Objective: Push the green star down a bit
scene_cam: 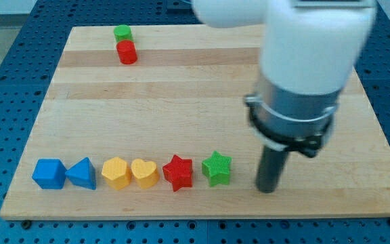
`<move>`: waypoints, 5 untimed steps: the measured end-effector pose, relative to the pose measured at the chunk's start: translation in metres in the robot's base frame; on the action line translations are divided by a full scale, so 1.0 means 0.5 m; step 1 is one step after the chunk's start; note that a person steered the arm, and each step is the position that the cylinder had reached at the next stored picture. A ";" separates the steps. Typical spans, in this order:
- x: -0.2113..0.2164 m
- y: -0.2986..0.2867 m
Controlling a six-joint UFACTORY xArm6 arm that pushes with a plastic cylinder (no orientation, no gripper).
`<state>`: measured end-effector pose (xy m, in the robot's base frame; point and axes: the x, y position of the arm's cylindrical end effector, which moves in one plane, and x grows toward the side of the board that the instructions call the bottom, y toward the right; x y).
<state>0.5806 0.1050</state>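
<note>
The green star [217, 168] lies near the view's bottom edge of the wooden board [202, 88], at the right end of a row of blocks. My tip [268, 189] rests on the board just to the star's right, a short gap away and slightly lower in the view. The rod hangs from the large white and grey arm body that fills the view's upper right.
Left of the star in the row: a red star [178, 172], a yellow heart [144, 173], a yellow hexagon [116, 173], a blue triangle [82, 173], a blue cube [49, 173]. A green cylinder [122, 32] and a red cylinder [126, 52] touch at the top left.
</note>
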 end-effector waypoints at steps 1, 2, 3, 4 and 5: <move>-0.058 0.056; -0.113 0.054; -0.134 0.009; -0.135 -0.040; -0.135 -0.093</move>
<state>0.5129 0.0587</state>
